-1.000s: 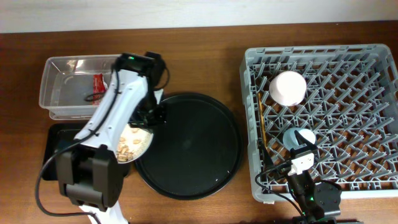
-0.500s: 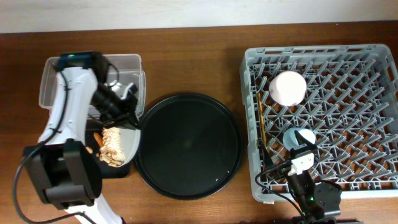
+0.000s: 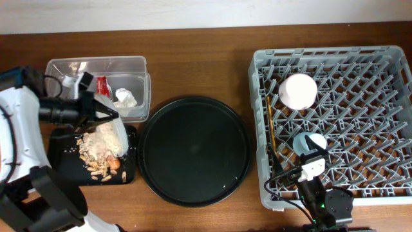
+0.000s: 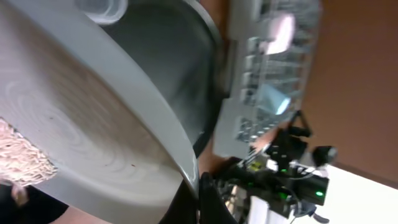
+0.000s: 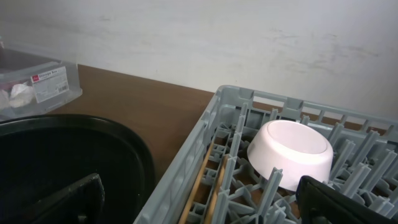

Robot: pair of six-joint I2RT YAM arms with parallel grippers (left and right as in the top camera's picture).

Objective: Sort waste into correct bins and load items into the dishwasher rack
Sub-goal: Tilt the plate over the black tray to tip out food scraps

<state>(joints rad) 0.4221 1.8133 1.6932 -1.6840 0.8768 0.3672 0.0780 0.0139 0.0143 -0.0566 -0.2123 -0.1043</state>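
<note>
The plate point(image 3: 118, 136) is clamped at its rim by the left gripper point(image 3: 95, 113), whose jaws are closed tight on the edge, and it is held steeply tilted over the shallow black tray point(image 3: 61, 145) at the left of the table point(image 3: 193, 58). In the left wrist view the plate's pale face fills the left part of the frame, with a dark finger point(image 4: 206, 198) pressed against its rim. Beige food scraps point(image 3: 90, 149) are heaped at the plate's low edge and scattered on the black tray under it. The orange carrot piece point(image 3: 114, 163) is seen on that tray too, near its right end, among the crumbs.

Just behind the black tray, the clear tub point(image 3: 96, 61) is found with the red wrapper point(image 3: 102, 84) and the crumpled white tissue point(image 3: 124, 98) inside it. The large round black tray point(image 3: 193, 151) is set in the middle, between the bins and the dishwasher rack point(image 3: 322, 53).

In the rack, the white bowl point(image 3: 297, 91) is placed upside down near the far left corner. The light-blue cup point(image 3: 309, 142) is seated nearer the front, and the chopsticks point(image 3: 270, 125) are laid along the left wall.

The right gripper point(image 3: 314, 162) is parked low at the rack's near edge, close to the cup. Its fingers point(image 5: 65, 200) are spread wide in the right wrist view, and nothing is held between them.
</note>
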